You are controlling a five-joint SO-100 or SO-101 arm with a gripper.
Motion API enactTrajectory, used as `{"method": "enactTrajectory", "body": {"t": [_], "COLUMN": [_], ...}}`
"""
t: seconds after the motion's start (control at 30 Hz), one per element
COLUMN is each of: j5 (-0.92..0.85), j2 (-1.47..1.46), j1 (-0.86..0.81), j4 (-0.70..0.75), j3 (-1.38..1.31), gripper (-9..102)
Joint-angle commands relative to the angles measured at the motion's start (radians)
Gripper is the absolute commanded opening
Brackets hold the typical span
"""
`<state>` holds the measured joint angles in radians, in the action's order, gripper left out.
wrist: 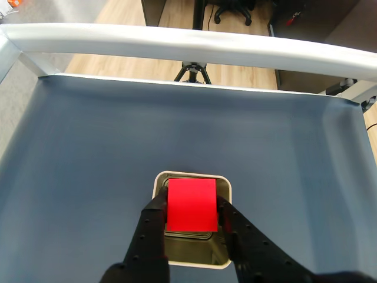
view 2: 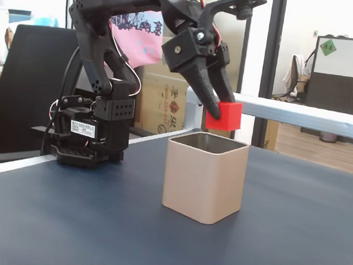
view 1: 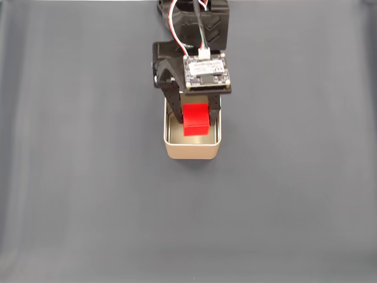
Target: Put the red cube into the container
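Three simultaneous views of a single black arm working over a dark blue-grey table [view 1: 82, 177]. In a fixed view from above, the gripper [view 1: 196, 121] reaches down from the top edge, a small circuit board [view 1: 206, 71] with white and red wires mounted on its upper side. Its two black fingers are closed against opposite faces of the red cube [view 1: 196, 119], pinching it. The cube lies within the outline of the container [view 1: 192, 150] — a square cream-gold tin with rounded corners, standing near the table's centre.

In a fixed view from the side, the cube [view 2: 223, 116] hangs in the air just above the container's open rim [view 2: 207, 148], clear of the metal and not yet inside; the gripper [view 2: 217, 114] slants down toward it from the upper left. The arm's base [view 2: 91, 135] sits on the table behind and to the left of the tin.

In the wrist view, the fingers [wrist: 152, 227] flank the cube [wrist: 191, 204], which covers much of the container's shiny interior [wrist: 194, 247]. A pale metal rail [wrist: 188, 46] bounds the table's far edge — beyond it, wooden floor.
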<state>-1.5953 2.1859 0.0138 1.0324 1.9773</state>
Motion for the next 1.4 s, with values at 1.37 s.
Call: {"method": "enactTrajectory", "body": {"t": [1.37], "j5": [0.103], "j2": [0.109], "j1": [-0.048], "j4": [-0.074], "j3": [0.14], "gripper": [19]}}
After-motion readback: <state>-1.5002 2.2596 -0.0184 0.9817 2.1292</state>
